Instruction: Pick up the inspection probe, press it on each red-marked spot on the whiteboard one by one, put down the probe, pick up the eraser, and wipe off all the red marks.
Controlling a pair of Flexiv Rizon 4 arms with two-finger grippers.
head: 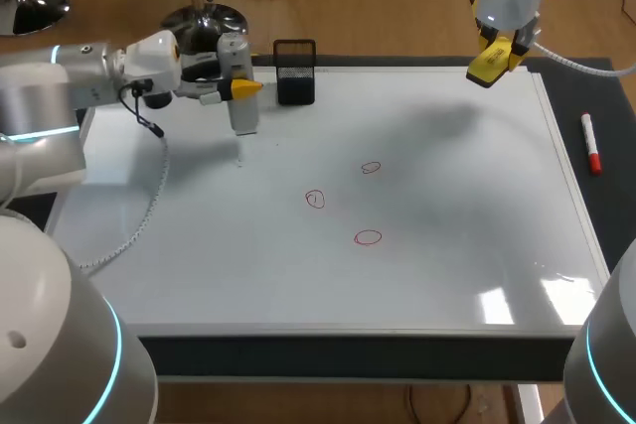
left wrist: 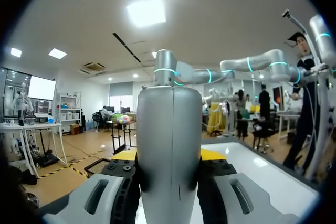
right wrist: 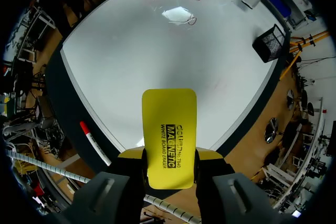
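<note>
My left gripper [head: 243, 89] is shut on the grey inspection probe [head: 242, 106], held upright above the whiteboard's [head: 447, 245] far left part, tip down and just off the surface. In the left wrist view the probe [left wrist: 169, 140] fills the gap between the fingers. Three red circles [head: 371, 168] [head: 315, 199] [head: 368, 237] are drawn near the board's middle. My right gripper [head: 494, 59] hangs above the far right corner, shut on the yellow eraser [head: 489, 65]. In the right wrist view the eraser [right wrist: 169, 135] sticks out ahead of the gripper [right wrist: 169, 169], over the board's [right wrist: 136, 61] edge.
A black mesh holder [head: 295, 73] stands at the board's far edge, just right of the probe. A red marker [head: 591, 143] lies on the dark table to the right of the board, also seen beside the right gripper as marker [right wrist: 93, 141].
</note>
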